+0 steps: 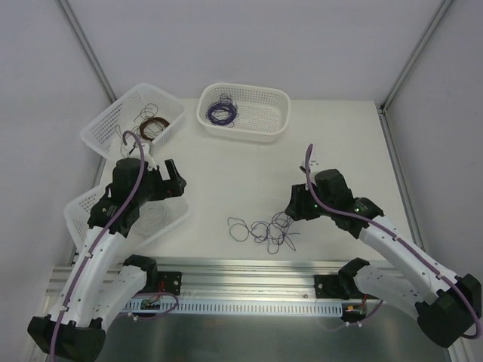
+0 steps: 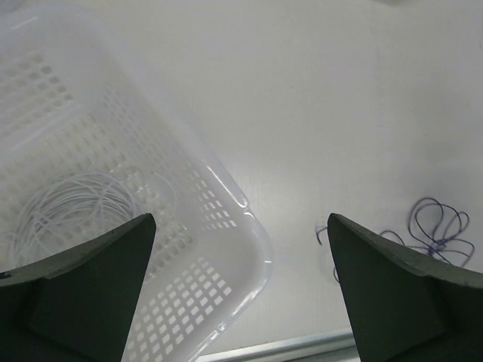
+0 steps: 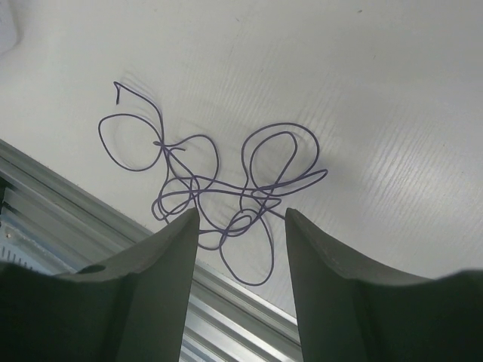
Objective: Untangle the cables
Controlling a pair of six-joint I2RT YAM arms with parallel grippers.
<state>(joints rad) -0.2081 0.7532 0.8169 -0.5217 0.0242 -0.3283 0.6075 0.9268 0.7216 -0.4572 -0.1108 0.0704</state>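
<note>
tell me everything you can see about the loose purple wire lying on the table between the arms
The purple wire is hair-thin and looks like one strand, scribbled into several loose, overlapping loops with a free hooked end. It lies flat on the white table near the front rail, outside every basket. The open right gripper hangs over its loops, a finger on either side in the wrist view. Whether they touch it cannot be told.

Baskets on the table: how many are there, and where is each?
3. The back-left basket and the back-centre basket sit along the far edge; the near-left basket lies partly under the left arm. None seems hidden.
</note>
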